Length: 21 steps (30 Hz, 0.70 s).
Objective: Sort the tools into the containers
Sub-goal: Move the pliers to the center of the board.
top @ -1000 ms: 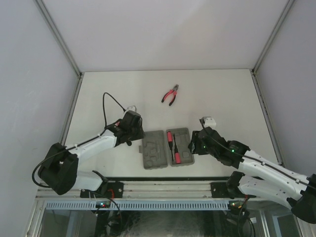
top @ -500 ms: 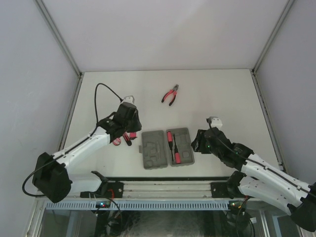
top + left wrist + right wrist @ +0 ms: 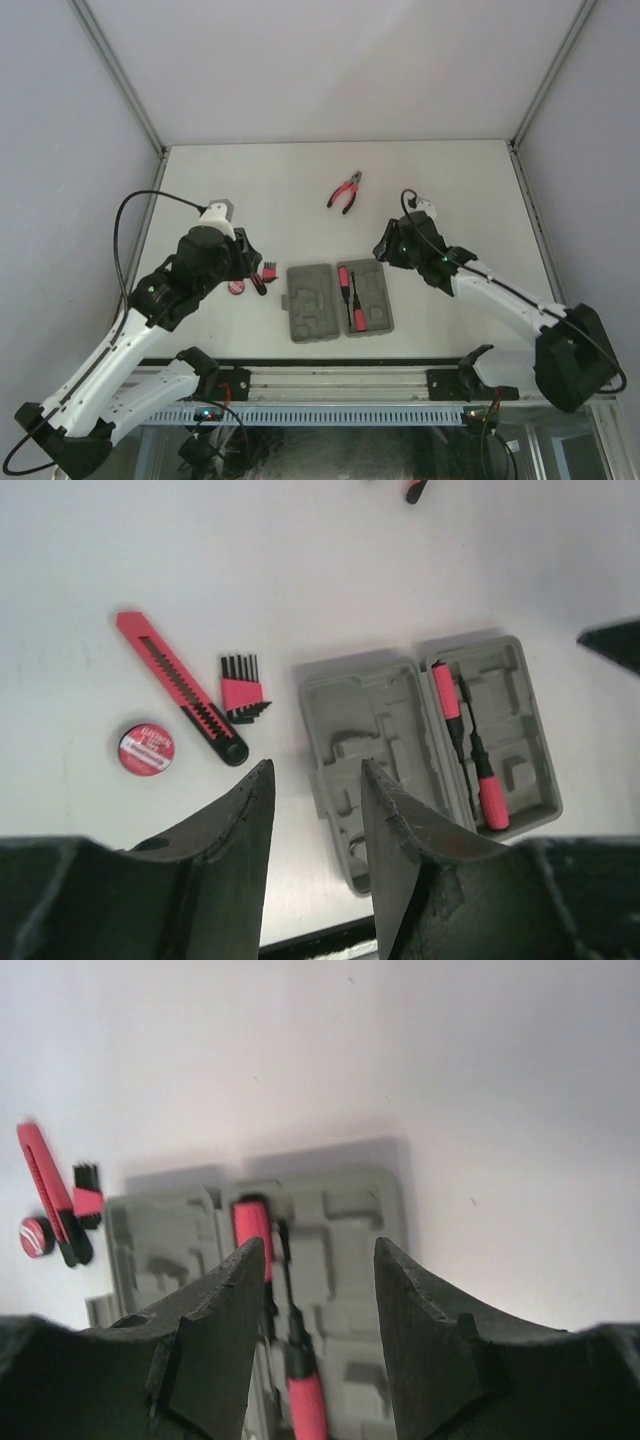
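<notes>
Left end effector [image 3: 315, 767]: released, gripping nothing
Disc [image 3: 146, 749], knife [image 3: 180, 687], hex keys [image 3: 243, 688]: on the surface [image 3: 450, 190], left of the case
Case [image 3: 370, 720]: open flat; left half shows bare slots; right half holds two screwdrivers side by side [image 3: 490, 798]
Pliers [image 3: 346, 191]: on the surface, beyond the case
Right end effector [image 3: 318, 1248]: released, gripping nothing, above the case

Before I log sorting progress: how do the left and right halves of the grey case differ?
The left half has bare slots; the right half holds two red-handled screwdrivers. The left half lies next to the loose hex keys; the right half lies farther from them. Both are grey, open, facing up.
</notes>
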Tool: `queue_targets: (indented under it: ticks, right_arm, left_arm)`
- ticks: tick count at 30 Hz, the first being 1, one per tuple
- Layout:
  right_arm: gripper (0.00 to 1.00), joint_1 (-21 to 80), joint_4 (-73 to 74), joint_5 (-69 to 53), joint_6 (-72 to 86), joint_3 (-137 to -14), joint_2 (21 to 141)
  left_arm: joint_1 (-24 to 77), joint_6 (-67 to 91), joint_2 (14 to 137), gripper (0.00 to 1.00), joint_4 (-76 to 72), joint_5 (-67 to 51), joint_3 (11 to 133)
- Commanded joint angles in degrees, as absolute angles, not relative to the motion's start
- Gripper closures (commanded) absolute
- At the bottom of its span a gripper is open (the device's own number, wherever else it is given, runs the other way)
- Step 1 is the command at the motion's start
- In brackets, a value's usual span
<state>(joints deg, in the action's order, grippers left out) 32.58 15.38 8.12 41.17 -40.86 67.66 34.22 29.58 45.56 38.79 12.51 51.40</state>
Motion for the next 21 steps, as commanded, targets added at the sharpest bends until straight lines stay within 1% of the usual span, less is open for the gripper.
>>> queue_targets:
  ticks: [1,6,11,16,21]
  right_arm:
    - [0.53,30.6,7.8,4.2,40.5,-49.7,76.7]
    - [0.53,28.4,7.0,2.8,40.0,-57.2,86.7]
    - [0.52,25.9,7.4,1.8,39.7,-64.6,95.3]
    - [0.52,24.6,7.2,0.0,39.0,-71.0,102.9]
    - [0.52,23.6,8.8,-3.0,37.6,-79.0,110.9]
  left_arm:
    - [34.0,24.6,42.5,0.56,44.6,13.7,55.8]
    - [33.9,21.6,40.1,0.55,46.1,16.3,54.7]
    - [34.0,20.8,37.4,0.54,45.5,17.5,50.4]
    - [34.0,20.0,35.7,0.52,44.2,16.5,50.0]
    - [34.0,19.6,35.8,0.53,45.0,17.4,50.1]
